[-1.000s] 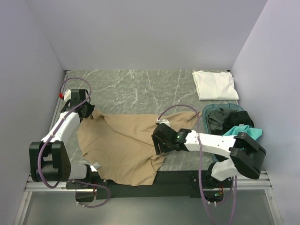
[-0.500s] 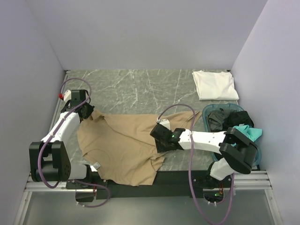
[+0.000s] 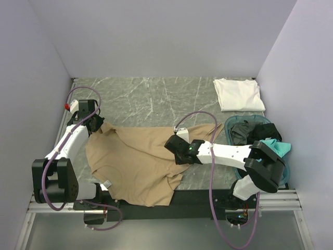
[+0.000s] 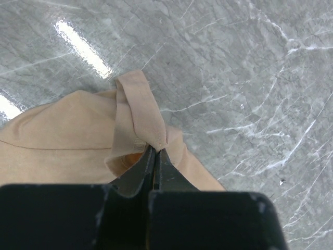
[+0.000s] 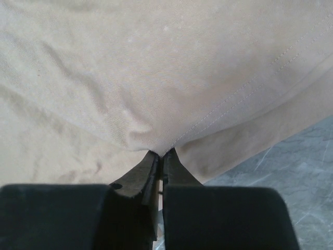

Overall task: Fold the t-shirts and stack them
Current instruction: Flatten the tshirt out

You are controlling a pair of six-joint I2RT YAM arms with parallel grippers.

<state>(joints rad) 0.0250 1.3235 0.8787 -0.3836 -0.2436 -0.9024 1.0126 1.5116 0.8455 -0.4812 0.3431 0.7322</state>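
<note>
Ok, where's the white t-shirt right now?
In the top view, the white t-shirt lies folded at the far right corner of the table, just beyond the teal basket and apart from the tan shirt.

Folded t-shirt (image 3: 238, 94) behind basket (image 3: 227, 126), spread t-shirt (image 3: 135, 161) to their left.

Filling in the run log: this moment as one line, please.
left gripper: shut on tan t-shirt | right gripper: shut on tan t-shirt | white t-shirt: folded, far right corner
</note>
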